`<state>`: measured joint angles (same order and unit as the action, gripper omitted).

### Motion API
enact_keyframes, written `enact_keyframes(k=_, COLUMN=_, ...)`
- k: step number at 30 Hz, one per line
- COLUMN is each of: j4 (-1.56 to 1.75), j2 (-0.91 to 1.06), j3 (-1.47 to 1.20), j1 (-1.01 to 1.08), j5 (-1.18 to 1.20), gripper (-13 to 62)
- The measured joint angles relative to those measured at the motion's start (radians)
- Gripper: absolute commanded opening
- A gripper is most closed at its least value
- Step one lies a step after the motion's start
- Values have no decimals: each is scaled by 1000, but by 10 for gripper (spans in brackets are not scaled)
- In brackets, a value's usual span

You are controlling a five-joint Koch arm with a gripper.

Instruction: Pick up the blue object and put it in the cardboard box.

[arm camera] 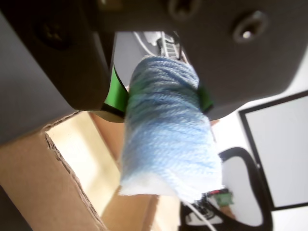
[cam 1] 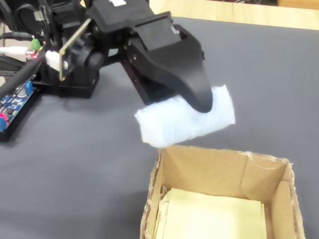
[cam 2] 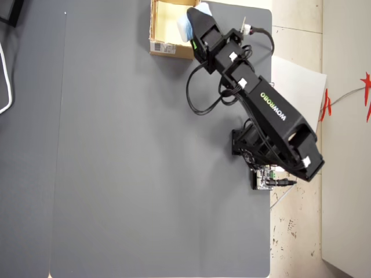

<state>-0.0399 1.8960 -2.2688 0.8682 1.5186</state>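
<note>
1. Dark grey matting (cam 2: pixel 145 162) covered the table, with pale flooring along the right side in the overhead view.
2. The black Koch arm (cam 2: pixel 261 110) reached from its base toward the top edge of the mat in that view.
3. Its gripper (arm camera: pixel 163 98) was closed on the blue object (arm camera: pixel 168 139), the jaws pressing the soft roll from both sides near its upper end.
4. In the fixed view the blue object (cam 1: pixel 187 122) hung clear of the mat, lying roughly level, just above and behind the far rim of the cardboard box (cam 1: pixel 199 164).
5. The cardboard box (cam 2: pixel 165 35) stood open-topped, its pale yellowish floor visible, a white label on its side.
6. A small blue circuit board (cam 1: pixel 12 102) lay beside the arm's base.
</note>
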Motion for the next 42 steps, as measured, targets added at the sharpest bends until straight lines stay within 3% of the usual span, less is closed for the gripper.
enact_keyframes(k=17, j4=-28, j2=71, j3=-11, j1=-115, j5=-3, gripper=324)
enact_keyframes(k=29, j4=-29, j2=359, j3=-322, j1=-426, j5=2, gripper=335)
enact_keyframes(k=42, j4=-64, j2=385, j3=-515, j1=-603, j5=21, gripper=337)
